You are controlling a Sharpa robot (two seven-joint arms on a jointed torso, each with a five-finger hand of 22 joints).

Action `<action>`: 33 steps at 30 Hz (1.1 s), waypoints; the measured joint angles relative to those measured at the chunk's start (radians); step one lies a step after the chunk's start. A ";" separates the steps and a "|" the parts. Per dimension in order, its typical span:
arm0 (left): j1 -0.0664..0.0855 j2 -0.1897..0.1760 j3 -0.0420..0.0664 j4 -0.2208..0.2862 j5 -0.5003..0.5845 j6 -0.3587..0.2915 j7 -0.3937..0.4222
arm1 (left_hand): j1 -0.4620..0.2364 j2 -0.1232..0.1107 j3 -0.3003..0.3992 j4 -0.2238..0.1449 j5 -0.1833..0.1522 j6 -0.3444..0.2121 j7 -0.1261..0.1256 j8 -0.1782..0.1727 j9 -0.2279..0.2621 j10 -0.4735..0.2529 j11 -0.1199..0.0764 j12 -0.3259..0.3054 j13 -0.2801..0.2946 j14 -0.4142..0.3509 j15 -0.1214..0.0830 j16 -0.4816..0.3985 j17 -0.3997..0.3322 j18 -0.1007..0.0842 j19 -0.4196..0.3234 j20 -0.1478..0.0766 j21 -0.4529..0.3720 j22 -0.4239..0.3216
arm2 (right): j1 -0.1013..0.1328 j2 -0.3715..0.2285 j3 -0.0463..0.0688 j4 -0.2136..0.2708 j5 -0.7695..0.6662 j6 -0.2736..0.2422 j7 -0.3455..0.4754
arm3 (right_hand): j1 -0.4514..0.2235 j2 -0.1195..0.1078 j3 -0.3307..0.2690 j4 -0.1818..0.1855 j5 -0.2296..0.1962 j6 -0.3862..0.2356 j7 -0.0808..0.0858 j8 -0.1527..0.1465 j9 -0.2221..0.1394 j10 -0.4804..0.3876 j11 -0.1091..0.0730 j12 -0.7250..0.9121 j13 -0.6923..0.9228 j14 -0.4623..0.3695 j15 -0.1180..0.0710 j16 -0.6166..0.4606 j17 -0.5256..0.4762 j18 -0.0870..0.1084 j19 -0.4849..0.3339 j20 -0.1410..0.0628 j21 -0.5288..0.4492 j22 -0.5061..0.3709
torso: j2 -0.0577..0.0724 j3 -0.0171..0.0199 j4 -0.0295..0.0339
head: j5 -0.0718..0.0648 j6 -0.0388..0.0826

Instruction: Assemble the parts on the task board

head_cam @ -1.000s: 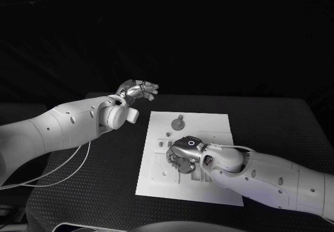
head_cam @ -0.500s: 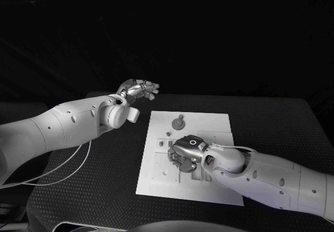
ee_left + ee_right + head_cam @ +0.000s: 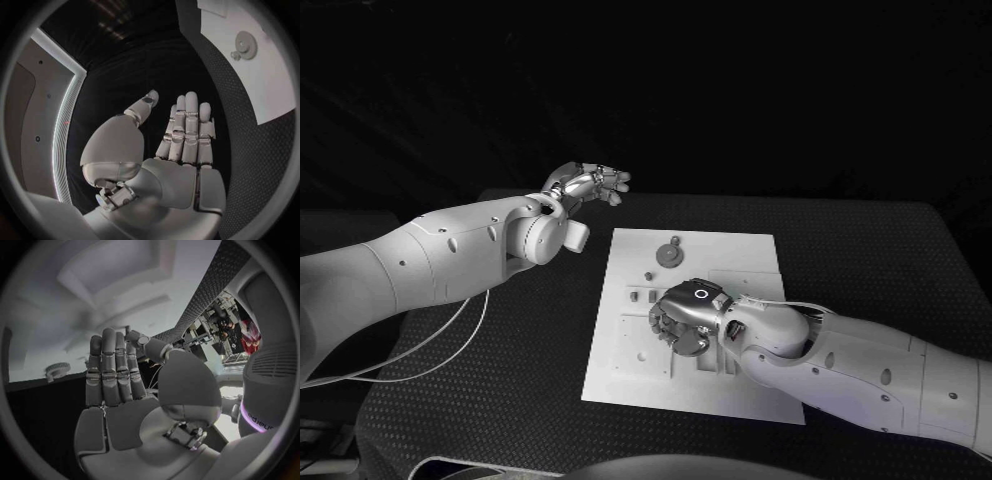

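The white task board [image 3: 733,262] lies in the middle of the black table, also seen in the left wrist view [image 3: 275,85]. A grey gear [image 3: 671,257] stands near its far edge, and the wrist views catch the gear [image 3: 245,45] [image 3: 57,370] too. Small grey parts [image 3: 635,295] sit on the board's left side. My right hand [image 3: 687,320] hovers palm down over the board's middle, hiding the parts under it. Its fingers [image 3: 115,375] are curled and most likely grip something. My left hand [image 3: 589,185] is raised over the table's far part, fingers [image 3: 187,130] extended and empty.
Black matting [image 3: 877,260] surrounds the board on all sides. A white cable [image 3: 444,350] hangs from my left arm over the table's left part. More small slots and parts [image 3: 711,365] lie on the board beside my right wrist.
My right hand has edged slightly to the right. The left arm and hand have not moved.
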 measured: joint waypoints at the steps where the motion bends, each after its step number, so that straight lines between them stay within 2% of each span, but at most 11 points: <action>1: 0.000 0.000 0.000 0.000 0.000 0.000 0.000 | 0.000 0.000 0.000 0.000 0.000 0.000 0.000 0.000 0.000 0.000 0.000 0.000 0.000 0.000 0.000 0.000 0.000 0.000 0.000 0.000 0.000 0.000 | 0.000 0.000 0.001 0.000 0.000 0.003 0.001 | 0.000 0.000 0.000 0.000 0.000 0.000 0.000 0.000 0.000 0.000 0.000 0.000 0.000 0.000 0.000 0.000 0.001 0.000 0.000 0.000 0.000 0.000 | 0.000 -0.0001 0.0000 | 0.000 0.000; 30: 0.000 0.000 0.000 0.001 0.000 0.000 -0.001 | 0.000 0.000 0.000 0.000 0.000 0.000 0.000 0.004 -0.002 0.000 0.000 0.000 0.000 0.000 0.000 0.000 0.003 0.000 0.000 0.000 0.000 0.001 | 0.001 0.022 0.000 -0.013 -0.002 0.048 -0.002 | 0.000 0.000 0.000 0.000 0.000 0.002 0.002 -0.001 -0.001 0.000 0.000 -0.005 0.003 0.000 0.000 0.000 0.004 -0.001 0.000 0.000 0.000 0.001 | 0.001 -0.0009 0.0008 | -0.005 -0.004; 31: 0.000 0.000 0.000 0.001 0.000 0.000 -0.001 | 0.000 0.000 0.000 0.000 0.000 0.000 0.000 0.004 -0.002 0.000 0.000 0.000 0.000 0.000 0.000 0.000 0.003 0.000 0.000 0.000 0.000 0.001 | 0.001 0.022 0.000 -0.014 -0.001 0.049 -0.002 | -0.002 -0.002 0.000 0.000 0.003 0.002 0.002 -0.001 -0.001 -0.001 0.001 -0.007 0.003 -0.002 -0.001 -0.003 0.004 -0.001 0.000 0.000 0.000 0.001 | 0.001 -0.0010 0.0007 | -0.005 -0.004; 33: 0.000 0.000 0.000 0.001 0.000 0.001 -0.001 | 0.000 0.000 0.000 0.000 0.000 0.000 0.000 0.004 -0.002 0.000 0.000 0.000 0.000 0.000 0.000 -0.004 0.003 0.000 0.000 0.000 0.000 0.001 | 0.001 0.022 0.000 -0.015 0.001 0.049 -0.002 | -0.017 -0.017 -0.003 -0.002 0.027 -0.009 0.013 -0.012 0.003 -0.012 0.012 -0.019 0.003 -0.011 -0.001 -0.014 0.005 -0.001 -0.005 0.004 0.000 0.005 | 0.000 -0.0012 0.0007 | -0.005 -0.004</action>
